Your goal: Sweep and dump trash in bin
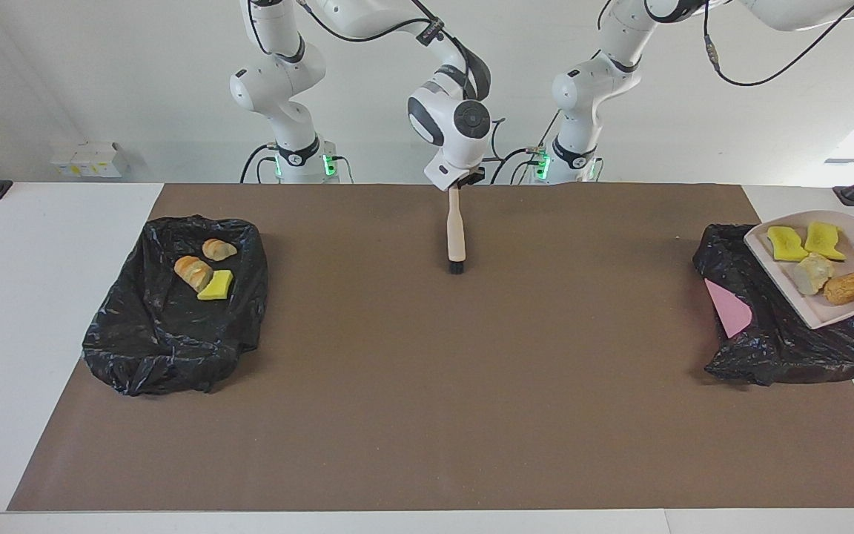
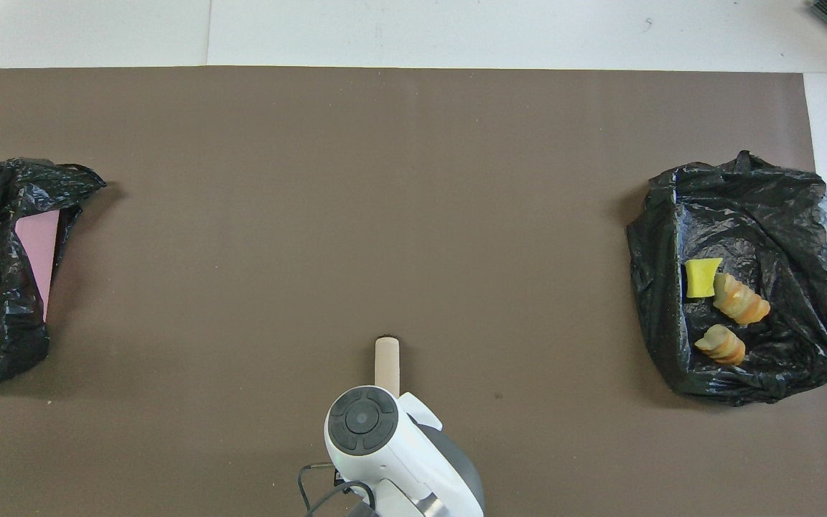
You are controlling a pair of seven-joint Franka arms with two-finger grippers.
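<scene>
Four pieces of trash, two yellow sponge chunks (image 1: pixel 805 242) and two tan bread lumps (image 1: pixel 835 282), lie in the beige plastic dustpan (image 1: pixel 775 278), held over the black-lined bin (image 1: pixel 768 341) at the left arm's end; the left gripper is out of view. Three more pieces (image 1: pixel 204 271) lie in the black-lined bin (image 1: pixel 167 334) at the right arm's end. The right gripper (image 1: pixel 459 184) pinches the beige hand brush (image 1: pixel 456 230) near the middle of the table's robot-side edge.
</scene>
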